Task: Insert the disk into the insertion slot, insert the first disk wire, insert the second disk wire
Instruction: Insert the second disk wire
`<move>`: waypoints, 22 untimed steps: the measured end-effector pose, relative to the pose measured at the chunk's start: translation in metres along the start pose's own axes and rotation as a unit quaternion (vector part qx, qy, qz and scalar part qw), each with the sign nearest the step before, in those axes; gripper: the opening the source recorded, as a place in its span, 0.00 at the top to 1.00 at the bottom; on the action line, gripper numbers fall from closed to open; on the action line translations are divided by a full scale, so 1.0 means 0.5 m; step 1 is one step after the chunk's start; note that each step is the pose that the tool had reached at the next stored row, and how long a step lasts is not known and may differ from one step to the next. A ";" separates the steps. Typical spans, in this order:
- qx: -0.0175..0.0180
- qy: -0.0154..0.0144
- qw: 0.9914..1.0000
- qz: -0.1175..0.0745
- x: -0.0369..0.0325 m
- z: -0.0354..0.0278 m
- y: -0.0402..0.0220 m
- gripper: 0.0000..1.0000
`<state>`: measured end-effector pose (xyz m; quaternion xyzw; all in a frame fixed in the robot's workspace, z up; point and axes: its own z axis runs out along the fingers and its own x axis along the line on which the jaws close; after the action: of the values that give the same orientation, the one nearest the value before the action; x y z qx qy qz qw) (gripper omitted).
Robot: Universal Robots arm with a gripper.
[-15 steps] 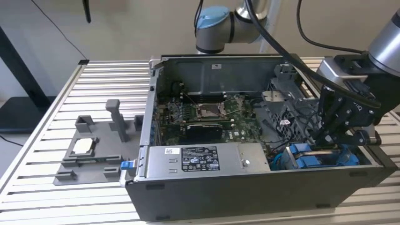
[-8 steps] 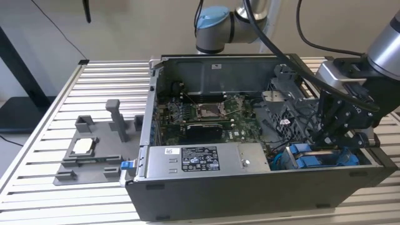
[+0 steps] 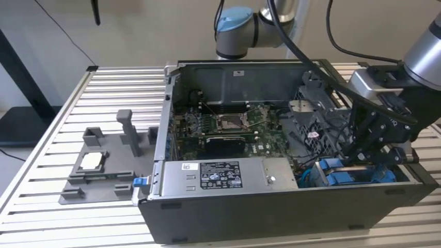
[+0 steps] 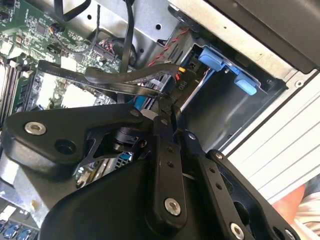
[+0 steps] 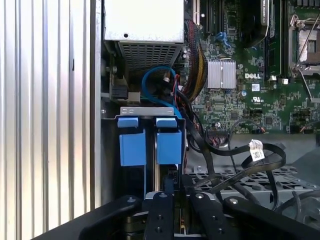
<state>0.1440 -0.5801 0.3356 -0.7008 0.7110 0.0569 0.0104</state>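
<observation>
Farthest from the pincer, at the exterior view's left, stands a grey jig (image 3: 96, 165) with upright posts. Nearer, inside the computer case (image 3: 276, 217), lies the silver power-supply box (image 3: 210, 175), and beyond it the green motherboard (image 3: 234, 124), both well apart from the pincer. The gripper (image 3: 375, 152) hangs low over the case's corner at the exterior view's right, just above the insertion slot (image 4: 225, 115). The disk (image 5: 150, 142) appears already seated there: the blue tabs of its frame sit in the bay, just ahead of the pincer's tips. In both wrist views the fingers (image 4: 167, 112) look drawn together, clenched; whether a connector sits between them is hidden. Loose black wires (image 5: 240, 165) loop right beside the pincer. Judging by this, the disk step is done and a wire step is in hand. That step calls for lining a small plug squarely with the disk's port and pressing gently, clear of the neighbouring cables.
</observation>
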 end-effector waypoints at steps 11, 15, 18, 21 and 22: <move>0.000 -0.001 1.000 0.000 -0.004 -0.044 0.003 0.76; 0.001 -0.001 1.000 0.000 -0.005 -0.055 0.004 0.76; 0.016 -0.002 1.000 -0.002 -0.005 -0.057 0.010 0.76; 0.020 -0.001 1.000 -0.002 -0.006 -0.061 0.012 0.76; 0.020 -0.001 1.000 -0.002 -0.006 -0.065 0.012 0.76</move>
<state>0.1400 -0.5801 0.3685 -0.7019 0.7105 0.0434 0.0253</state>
